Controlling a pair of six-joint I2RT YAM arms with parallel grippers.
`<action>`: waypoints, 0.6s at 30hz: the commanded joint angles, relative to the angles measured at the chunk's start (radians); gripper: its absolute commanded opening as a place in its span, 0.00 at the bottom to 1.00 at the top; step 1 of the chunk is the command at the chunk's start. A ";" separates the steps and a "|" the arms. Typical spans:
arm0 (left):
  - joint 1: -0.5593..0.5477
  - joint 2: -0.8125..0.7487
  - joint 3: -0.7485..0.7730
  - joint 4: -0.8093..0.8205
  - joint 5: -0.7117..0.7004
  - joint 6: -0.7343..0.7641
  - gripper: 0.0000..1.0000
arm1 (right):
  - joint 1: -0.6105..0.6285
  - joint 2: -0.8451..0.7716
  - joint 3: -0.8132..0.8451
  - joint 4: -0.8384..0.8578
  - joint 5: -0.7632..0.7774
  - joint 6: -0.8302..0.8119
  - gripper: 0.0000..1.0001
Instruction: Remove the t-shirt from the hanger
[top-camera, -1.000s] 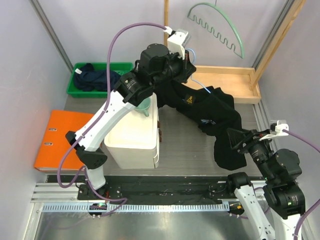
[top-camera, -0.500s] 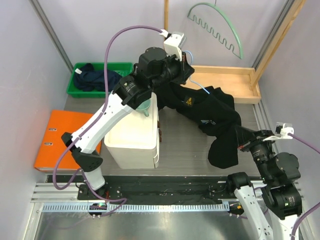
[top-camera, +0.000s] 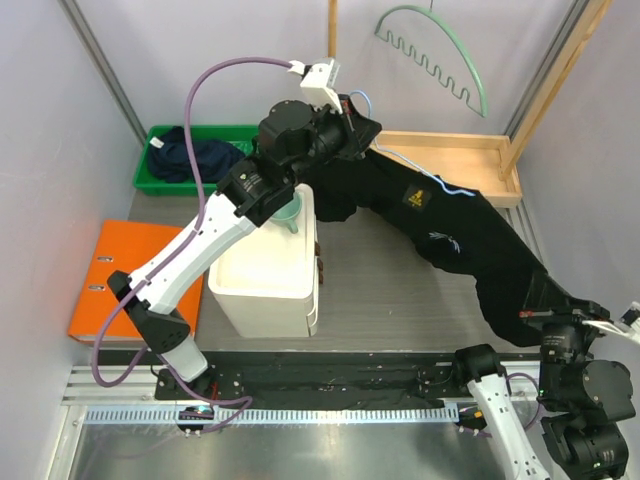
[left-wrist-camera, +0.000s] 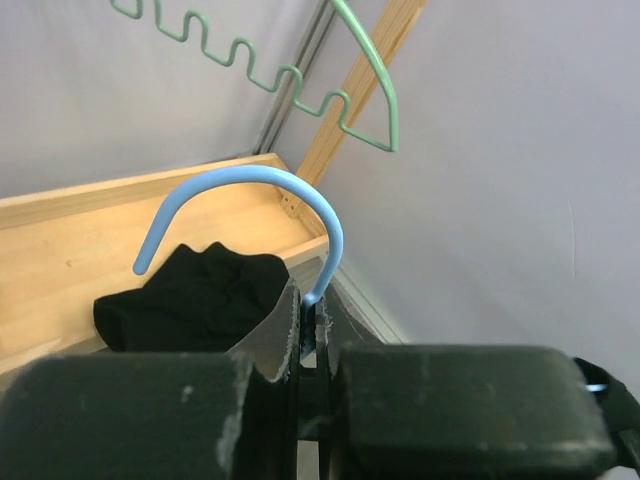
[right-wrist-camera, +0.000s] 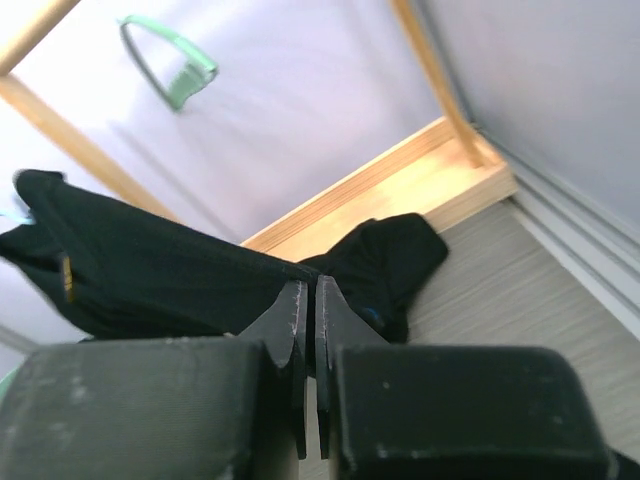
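Stretching in a taut diagonal band above the grey wood-grain table (top-camera: 380, 290), the black t-shirt (top-camera: 450, 225) runs from the left end effector (left-wrist-camera: 300, 335), up at the far centre, down to the right end effector (right-wrist-camera: 308, 300) at the near right corner. It is still on its hanger, and yellow and white prints show on the fabric. Its upper edge passes over the front rim of the shallow wooden tray (top-camera: 470, 160), which lies at the far right of the table. Part of the black fabric hangs in front of that tray in both wrist views.

A white rectangular plastic box (top-camera: 265, 270) stands left of centre, under the left arm. An orange ring binder (top-camera: 110, 275) lies flat at the left edge. Behind it sits a green plastic crate (top-camera: 170, 187) holding a dark blue garment (top-camera: 195, 158). A green wavy-barred hanger (top-camera: 484, 92) hangs against the back wall, above the tray.

The light blue wire hanger (left-wrist-camera: 300, 183) carries the shirt, and its hook curves up just past the left fingers. Those fingers are pinched on the hanger's neck, with black cloth bunched right beside them. The right end effector's fingers are pressed together on a fold of the t-shirt.
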 joint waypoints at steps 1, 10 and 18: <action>0.100 -0.117 -0.084 0.252 -0.119 -0.102 0.00 | 0.015 -0.005 0.064 -0.092 0.288 0.017 0.01; 0.234 -0.098 -0.125 0.348 0.060 -0.294 0.00 | 0.082 0.005 0.084 -0.103 0.203 -0.074 0.01; 0.216 0.019 0.019 0.236 0.260 -0.268 0.00 | 0.082 0.269 0.025 0.124 -0.307 -0.125 0.01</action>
